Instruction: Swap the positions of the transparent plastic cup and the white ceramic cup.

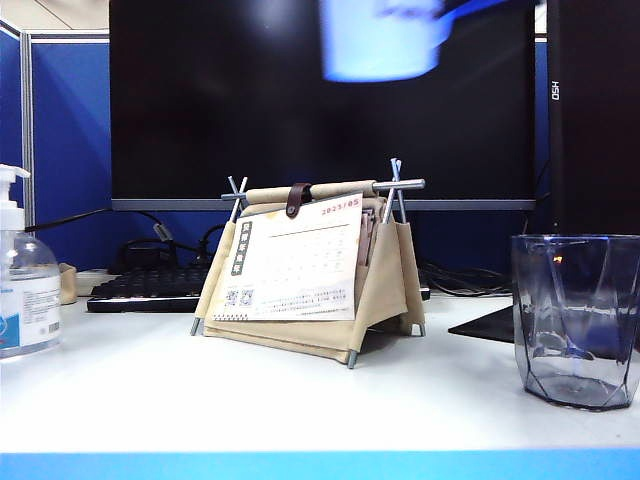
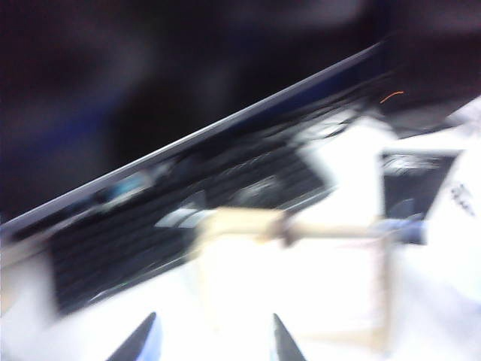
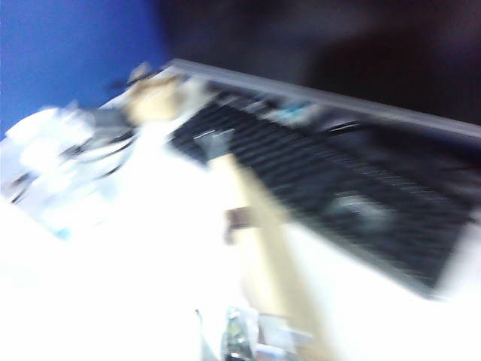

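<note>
The transparent plastic cup (image 1: 576, 320) is standing at four o'clock on the table (image 1: 300, 400), released: my left gripper (image 2: 214, 340) is partly open, empty. I am carrying the white ceramic cup (image 1: 385, 40) at twelve o'clock, presumably leftward; my right gripper (image 3: 239, 338) is reading closed, its hold unclear.

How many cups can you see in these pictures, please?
2. The transparent plastic cup stands on the table at the right of the exterior view. The white ceramic cup, blurred, is up in the air before the monitor. What holds it is not visible.
</note>
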Motion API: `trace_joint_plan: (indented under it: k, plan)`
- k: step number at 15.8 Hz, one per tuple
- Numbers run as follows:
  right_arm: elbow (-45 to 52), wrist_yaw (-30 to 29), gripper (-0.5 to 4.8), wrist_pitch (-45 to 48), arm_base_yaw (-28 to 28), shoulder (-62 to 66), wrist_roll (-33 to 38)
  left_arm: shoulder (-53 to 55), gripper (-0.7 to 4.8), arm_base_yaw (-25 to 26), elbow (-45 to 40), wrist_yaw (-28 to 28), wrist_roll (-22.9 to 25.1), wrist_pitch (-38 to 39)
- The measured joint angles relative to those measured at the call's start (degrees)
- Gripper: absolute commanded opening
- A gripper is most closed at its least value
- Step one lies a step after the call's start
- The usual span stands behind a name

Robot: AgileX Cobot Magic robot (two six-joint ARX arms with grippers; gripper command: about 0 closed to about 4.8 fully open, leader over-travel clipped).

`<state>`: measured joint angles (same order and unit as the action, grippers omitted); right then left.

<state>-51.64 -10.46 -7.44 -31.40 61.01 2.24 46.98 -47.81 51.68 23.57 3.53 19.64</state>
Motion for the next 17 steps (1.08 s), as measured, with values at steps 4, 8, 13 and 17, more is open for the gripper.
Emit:
trace_joint_plan:
  k: [4, 8, 13, 17]
  plan:
    - [-0.1, -1.5, -0.06, 9.5, -8.7, 9.6, 2.9, -11.7, 1.84, -1.9, -3.8, 6.4, -0.8, 6.6]
    - [-9.9, -3.3, -0.06, 9.1, -14.2, 21.6, 1.8, -24.3, 1.84, -2.0, -11.7, 8.2, -3.7, 11.9]
    - [-16.4, -5.4, -0.06, 9.3, -14.4, 31.6, 2.7, -29.0, 1.84, -2.0, -12.9, 8.6, -4.5, 18.1]
    - [-16.4, -5.2, -0.06, 9.9, -16.5, 37.6, 2.9, -29.0, 1.84, -2.0, -16.7, 8.6, -5.8, 18.3]
